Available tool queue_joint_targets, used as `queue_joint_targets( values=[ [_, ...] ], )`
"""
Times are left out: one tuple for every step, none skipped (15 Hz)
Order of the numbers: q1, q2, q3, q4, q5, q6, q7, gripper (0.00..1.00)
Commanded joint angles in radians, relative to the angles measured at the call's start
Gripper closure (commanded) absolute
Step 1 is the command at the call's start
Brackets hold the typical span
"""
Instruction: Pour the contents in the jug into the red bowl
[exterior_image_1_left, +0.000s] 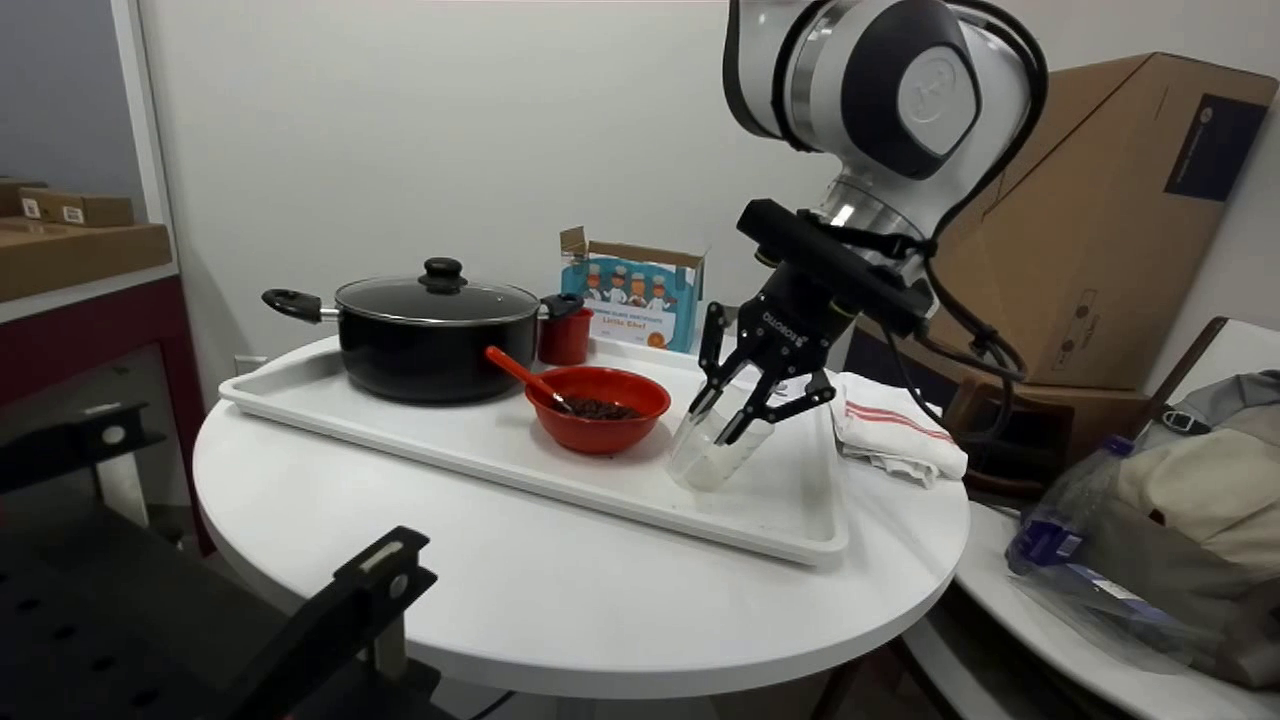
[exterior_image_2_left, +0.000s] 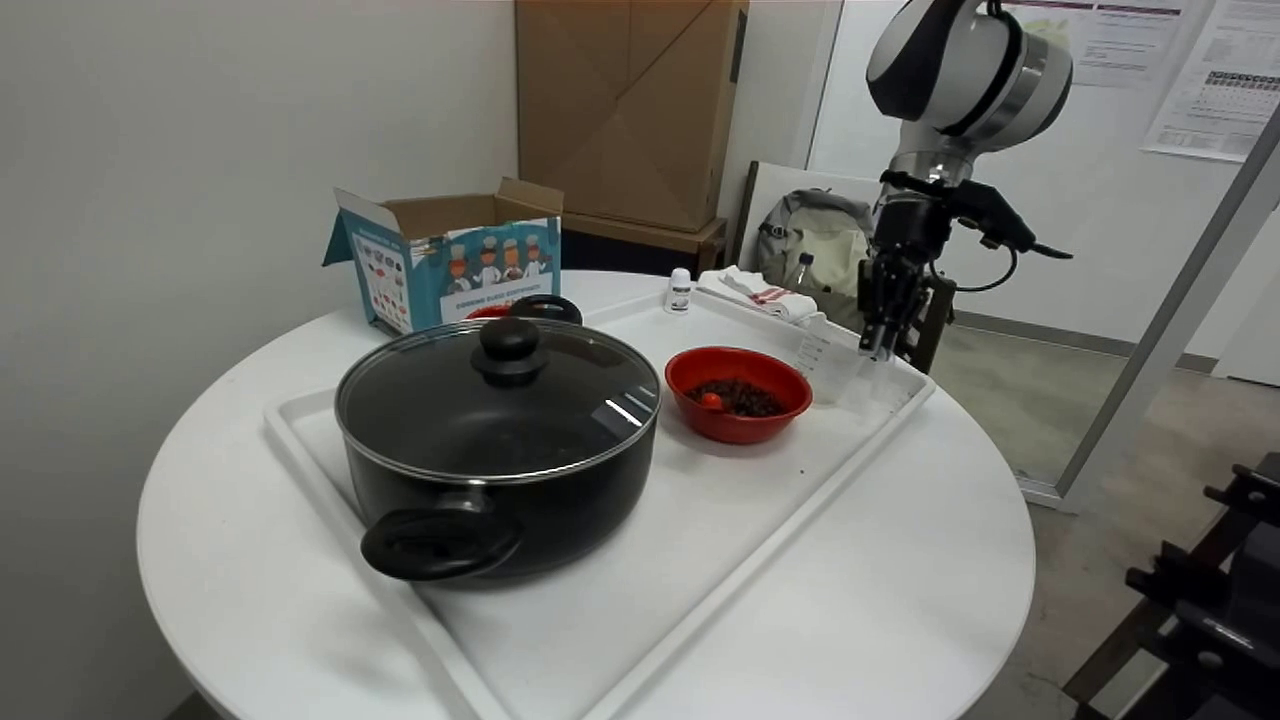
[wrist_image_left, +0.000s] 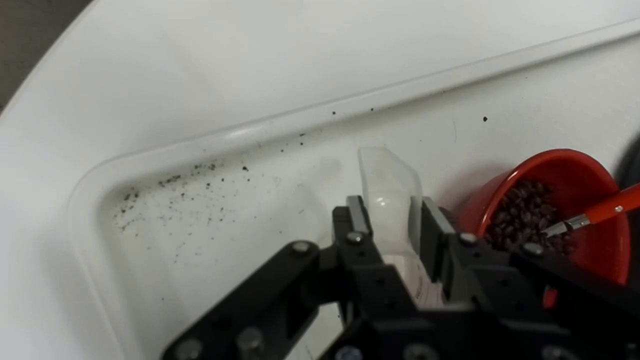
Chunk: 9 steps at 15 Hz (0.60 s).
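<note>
The jug, a clear plastic cup (exterior_image_1_left: 715, 465), leans over the tray's near right part. My gripper (exterior_image_1_left: 710, 425) is shut on it; in the wrist view the clear wall of the jug (wrist_image_left: 389, 220) shows between the two fingers (wrist_image_left: 357, 217). Whether its base touches the tray I cannot tell. Just beside it stands the red bowl (exterior_image_1_left: 597, 437), also seen in an exterior view as the bowl (exterior_image_2_left: 735, 430). Dark brown beans (wrist_image_left: 522, 215) lie in the bowl, along with a red-handled spoon (exterior_image_1_left: 525, 375). I cannot make out any contents inside the jug.
A lidded black pot (exterior_image_1_left: 435, 355) stands on the white tray (exterior_image_1_left: 520, 490), left of the bowl. Behind are a red cup (exterior_image_1_left: 565, 337) and an open box (exterior_image_1_left: 640, 295). A towel (exterior_image_1_left: 895, 425) lies by the tray; a small white bottle (exterior_image_2_left: 678, 292) stands near it. Dark specks (wrist_image_left: 175, 180) dot one tray corner.
</note>
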Motion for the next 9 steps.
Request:
queue_joint_targets(
  values=[
    [0.059,0.008,-0.038,-0.006,-0.091,0.053,0.039,0.89],
    [0.072,0.009,-0.045,-0.008,-0.119,0.06,0.052,0.89],
    [0.084,0.009,-0.052,-0.009,-0.144,0.062,0.071,0.87],
    [0.095,0.006,-0.058,-0.011,-0.168,0.063,0.087,0.47],
    [0.106,0.002,-0.065,-0.012,-0.191,0.059,0.106,0.45],
    [0.115,-0.001,-0.071,-0.013,-0.213,0.056,0.124,0.4],
    [0.124,-0.01,-0.079,-0.021,-0.234,0.054,0.146,0.32],
    [0.129,-0.024,-0.083,-0.035,-0.242,0.05,0.165,0.26],
    [0.129,-0.048,-0.081,-0.059,-0.239,0.058,0.18,0.17]
  ],
)
